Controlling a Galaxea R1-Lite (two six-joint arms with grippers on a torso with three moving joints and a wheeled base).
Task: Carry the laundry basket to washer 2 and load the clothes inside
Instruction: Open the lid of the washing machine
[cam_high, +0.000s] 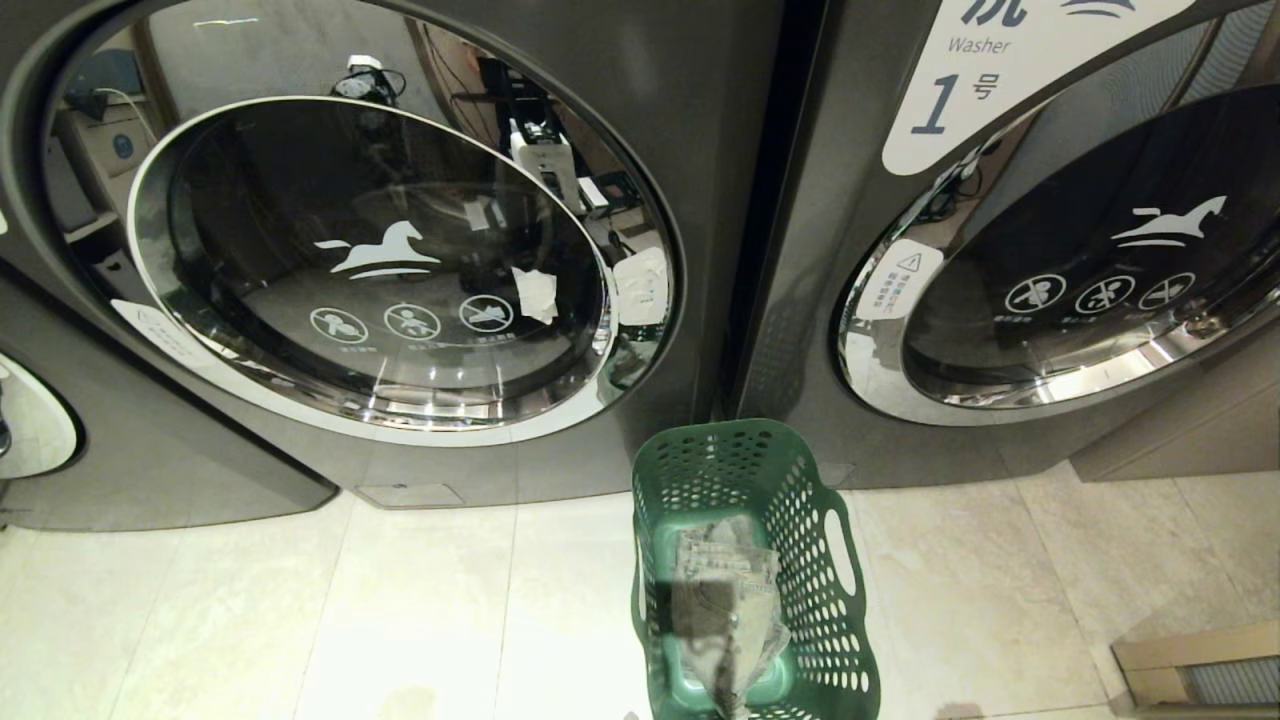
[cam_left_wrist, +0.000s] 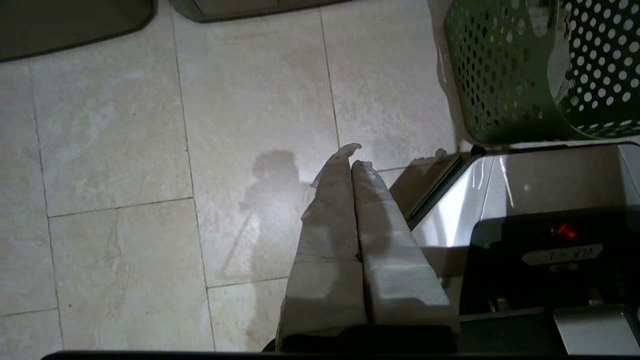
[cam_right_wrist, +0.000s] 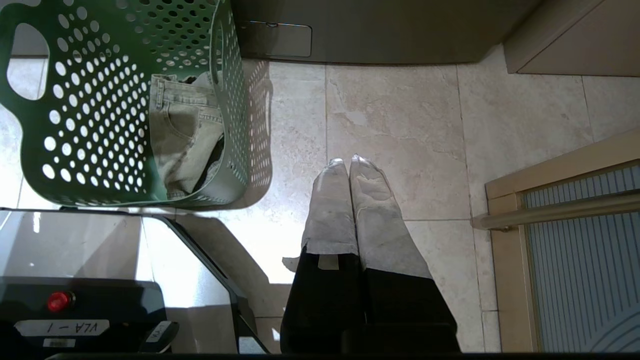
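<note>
The green perforated laundry basket (cam_high: 840, 640) stands on the tiled floor, before the gap between two dark grey washers. Faded denim clothes (cam_high: 725, 600) lie inside it, with a dark item under them (cam_right_wrist: 215, 155). No label with a 2 shows, but washer 2 is most likely the left one. My left gripper (cam_left_wrist: 352, 152) hangs shut and empty over bare tiles, with the basket (cam_left_wrist: 500, 75) off to one side. My right gripper (cam_right_wrist: 345, 162) is shut too, empty, over the floor beside the basket (cam_right_wrist: 90, 125). Neither arm appears in the head view.
The washer on the right bears a label with a 1 (cam_high: 1000, 80). The washer on the left (cam_high: 700, 200) has its round door shut; another one peeks in at the far left (cam_high: 30, 430). My silver base with a red button (cam_left_wrist: 565, 232) sits next to the basket. A wood-framed panel (cam_right_wrist: 575, 240) borders the floor at the right.
</note>
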